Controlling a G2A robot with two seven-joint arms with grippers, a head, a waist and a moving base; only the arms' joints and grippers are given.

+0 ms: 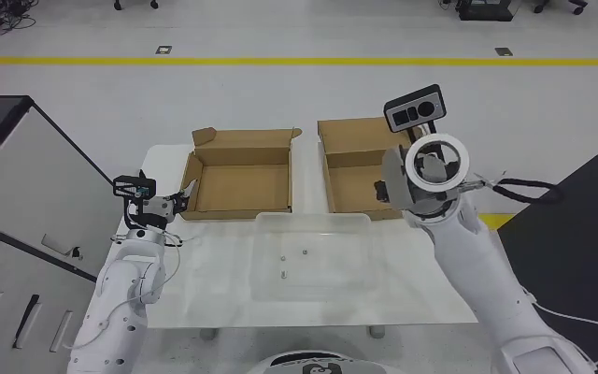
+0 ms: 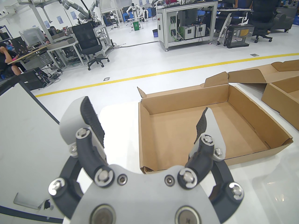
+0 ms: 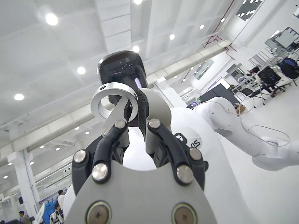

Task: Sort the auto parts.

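My right gripper is raised high over the right cardboard box, turned up toward the top camera. It is shut on a silver metal ring. In the right wrist view the ring stands out sideways from the gripper, one finger passing through its hole. My left gripper is open and holds nothing, low beside the left side of the left cardboard box. From the left wrist, that gripper faces the bare inside of the box.
A clear plastic tray lies on the white table in front of the boxes, with three small metal parts in it. A grey cabinet stands left of the table. The right box sits beside the left one.
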